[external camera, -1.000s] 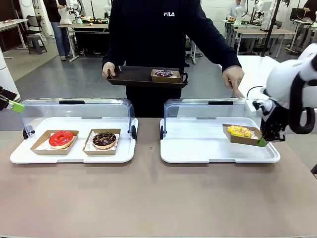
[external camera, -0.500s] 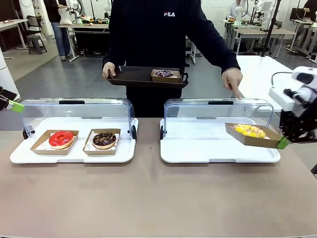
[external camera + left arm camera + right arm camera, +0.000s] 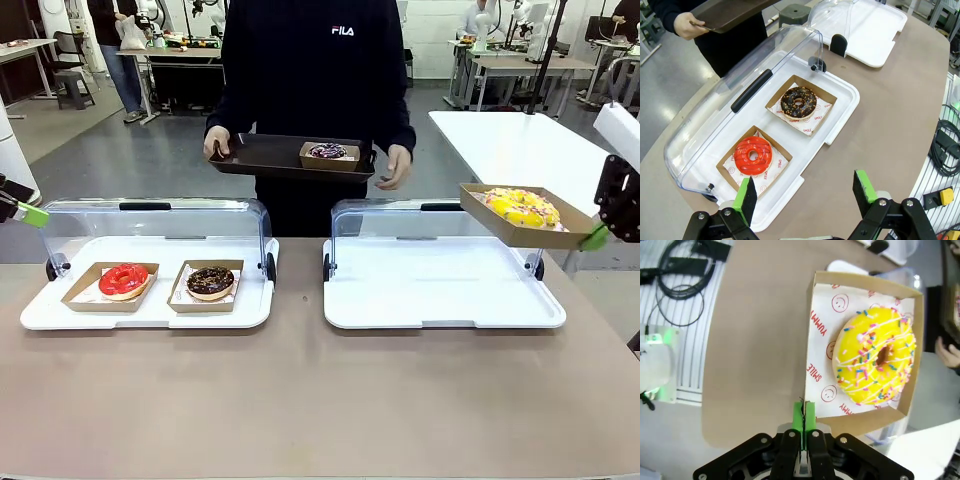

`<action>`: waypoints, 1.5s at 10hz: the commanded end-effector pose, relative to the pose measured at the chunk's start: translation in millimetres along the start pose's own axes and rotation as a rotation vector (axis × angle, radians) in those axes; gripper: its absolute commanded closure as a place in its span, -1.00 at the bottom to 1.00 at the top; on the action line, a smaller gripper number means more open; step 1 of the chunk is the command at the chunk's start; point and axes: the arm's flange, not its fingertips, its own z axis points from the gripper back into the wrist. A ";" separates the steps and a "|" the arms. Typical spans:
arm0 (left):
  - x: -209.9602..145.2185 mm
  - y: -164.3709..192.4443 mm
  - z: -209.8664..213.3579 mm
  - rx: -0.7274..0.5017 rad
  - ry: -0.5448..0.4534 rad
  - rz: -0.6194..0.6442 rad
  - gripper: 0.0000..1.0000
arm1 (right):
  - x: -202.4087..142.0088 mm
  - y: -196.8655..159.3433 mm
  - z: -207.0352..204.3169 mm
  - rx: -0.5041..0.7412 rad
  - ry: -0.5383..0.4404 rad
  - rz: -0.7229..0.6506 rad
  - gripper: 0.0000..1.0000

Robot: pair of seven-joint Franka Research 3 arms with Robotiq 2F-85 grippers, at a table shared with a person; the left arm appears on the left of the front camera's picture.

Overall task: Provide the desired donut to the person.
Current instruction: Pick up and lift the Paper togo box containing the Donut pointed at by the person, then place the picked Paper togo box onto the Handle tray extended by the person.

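The right end effector [image 3: 597, 238] is clamped tight on the rim of a cardboard box [image 3: 520, 229], and in that box sits the yellow sprinkled donut [image 3: 522, 206]. It is up in the air, tilted, above the far right end of the right display case [image 3: 440, 318], whose clear lid stands open. From the right wrist, the green pads [image 3: 798, 417] pinch together on the box's edge, with the donut just beyond them.

Across the worktop [image 3: 300, 400], the person [image 3: 310, 80] holds a dark tray [image 3: 260, 158] in one hand, with a boxed purple-glazed donut [image 3: 328, 151] riding on it.

Over on the left, the left end effector [image 3: 805, 190] hangs released, fingers spread wide, above the left display case [image 3: 845, 100]. Inside it, the red donut [image 3: 753, 155] and the chocolate donut [image 3: 798, 101] rest side by side in their own boxes.
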 end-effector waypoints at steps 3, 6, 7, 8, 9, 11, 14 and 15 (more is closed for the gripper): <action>-0.9 0.5 0.2 -0.007 -0.010 0.005 -1.00 | 0.0 0.0 0.0 0.000 0.000 0.000 1.00; -0.9 0.5 0.2 -0.007 -0.010 0.005 -1.00 | 0.0 0.0 0.0 0.000 0.000 0.000 1.00; -0.9 0.5 0.2 -0.007 -0.010 0.005 -1.00 | 0.0 0.0 0.0 0.000 0.000 0.000 1.00; -0.9 0.5 0.2 -0.007 -0.010 0.005 -1.00 | 0.0 0.0 0.0 0.000 0.000 0.000 1.00; -0.9 0.5 0.2 -0.007 -0.010 0.005 -1.00 | 0.0 0.0 0.0 0.000 0.000 0.000 1.00; -0.9 0.5 0.2 -0.007 -0.010 0.005 -1.00 | 0.0 0.0 0.0 0.000 0.000 0.000 1.00; -0.9 0.5 0.2 -0.007 -0.010 0.005 -1.00 | 0.0 0.0 0.0 0.000 0.000 0.000 1.00; -0.9 0.5 0.2 -0.007 -0.010 0.005 -1.00 | 0.0 0.0 0.0 0.000 0.000 0.000 1.00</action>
